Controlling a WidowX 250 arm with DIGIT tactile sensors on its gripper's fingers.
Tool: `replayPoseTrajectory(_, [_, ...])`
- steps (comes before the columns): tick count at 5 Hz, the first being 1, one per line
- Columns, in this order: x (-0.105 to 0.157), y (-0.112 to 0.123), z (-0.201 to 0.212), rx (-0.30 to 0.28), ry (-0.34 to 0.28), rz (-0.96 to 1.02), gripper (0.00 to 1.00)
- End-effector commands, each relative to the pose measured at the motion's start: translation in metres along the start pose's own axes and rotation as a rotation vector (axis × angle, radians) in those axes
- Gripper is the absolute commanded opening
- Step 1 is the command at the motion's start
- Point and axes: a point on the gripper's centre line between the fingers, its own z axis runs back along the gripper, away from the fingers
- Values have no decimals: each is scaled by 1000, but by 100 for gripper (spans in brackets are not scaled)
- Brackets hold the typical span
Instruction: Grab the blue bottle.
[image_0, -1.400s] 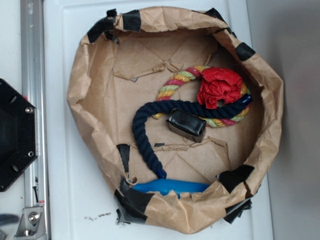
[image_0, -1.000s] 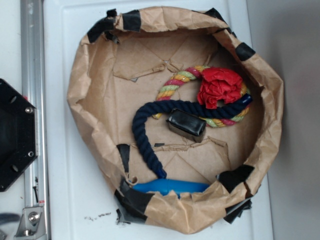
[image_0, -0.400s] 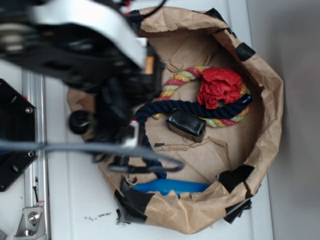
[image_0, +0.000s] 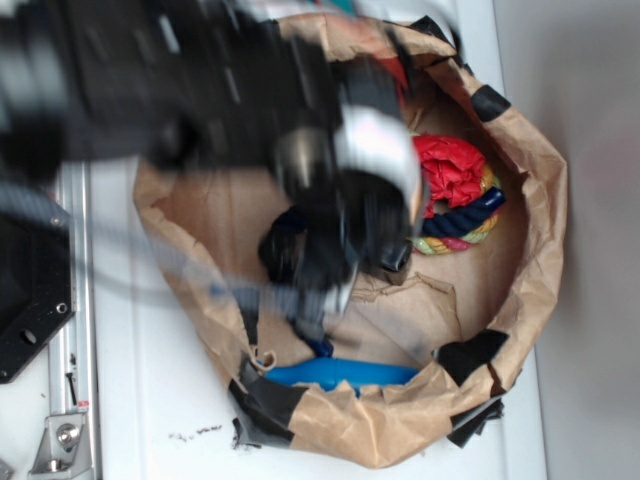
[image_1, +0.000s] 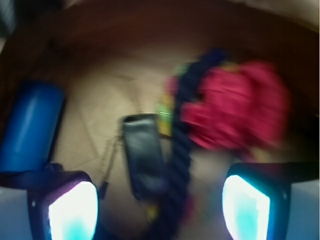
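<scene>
The blue bottle (image_0: 345, 374) lies along the near inner wall of the brown paper basin (image_0: 545, 230), partly tucked under its folded rim. In the wrist view the blue bottle (image_1: 31, 126) shows at the left, above my left finger. My gripper (image_0: 318, 300), blurred by motion, hangs over the basin's middle, above the navy rope and black box, short of the bottle. My gripper (image_1: 159, 210) is open, its two bright pads wide apart with nothing between them; the black box (image_1: 144, 155) and navy rope (image_1: 182, 165) lie on the basin floor below.
A red crumpled cloth (image_0: 448, 172) rests on a multicoloured rope ring (image_0: 462, 232) at the basin's right. Black tape patches (image_0: 470, 352) hold the paper rim. A metal rail (image_0: 70, 330) and black mount (image_0: 25, 300) stand at the left.
The arm swept in from the left and has moved right and deeper over the basin, now covering the navy rope and most of the black box. The bottle has not moved.
</scene>
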Motion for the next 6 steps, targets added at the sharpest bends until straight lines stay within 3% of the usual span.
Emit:
replayPoseTrajectory(1, [22, -78, 17, -125, -136, -368, 100])
replayPoseTrajectory(3, [39, -72, -21, -296, -149, -107, 100])
replayPoseTrajectory(4, [44, -89, -51, -363, -99, -95, 100])
replayPoseTrajectory(5, [34, -90, -78, -291, 13, -88, 0])
replayPoseTrajectory(6, [25, -68, -66, -160, 44, -61, 0])
